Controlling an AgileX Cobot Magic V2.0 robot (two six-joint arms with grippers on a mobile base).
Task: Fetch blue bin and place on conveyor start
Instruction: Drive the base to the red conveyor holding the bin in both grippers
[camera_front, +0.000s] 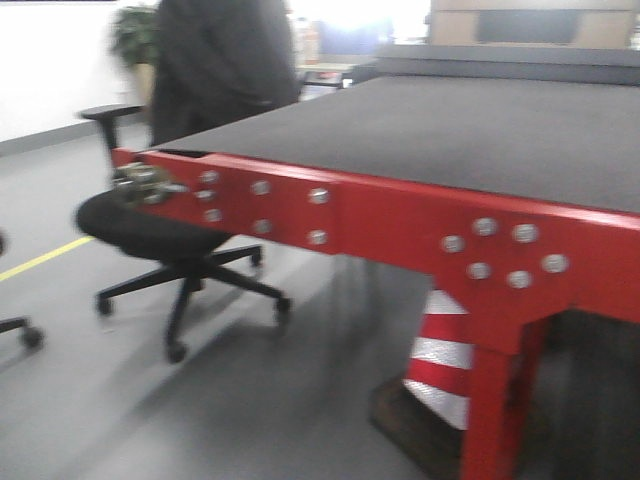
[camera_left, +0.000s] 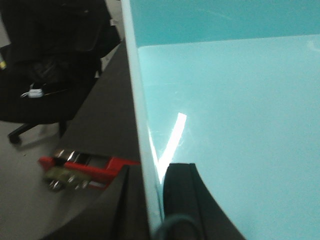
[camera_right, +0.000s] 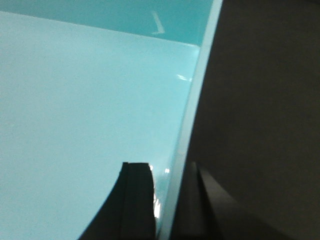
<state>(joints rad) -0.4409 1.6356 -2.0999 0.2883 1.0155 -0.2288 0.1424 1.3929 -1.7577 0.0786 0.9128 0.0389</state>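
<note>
One conveyor start (camera_front: 450, 130) is in view, edged by one red frame (camera_front: 380, 215). The frame's face carries thirteen bolts, seven near its left corner and six above its leg. One metal latch (camera_front: 148, 185) sits at that left corner. One striped cone (camera_front: 440, 360) stands under the frame. Left of the frame are one whole office chair (camera_front: 150, 230) and one caster of a second chair (camera_front: 30, 337). Behind the frame's left corner hangs one jacket (camera_front: 220, 60), with one plant (camera_front: 135, 35) beyond. One blue bin (camera_left: 240, 100) shows beside the frame's corner. Two grippers are on the bin, the left gripper (camera_left: 152, 202) and the right gripper (camera_right: 170, 202).
</note>
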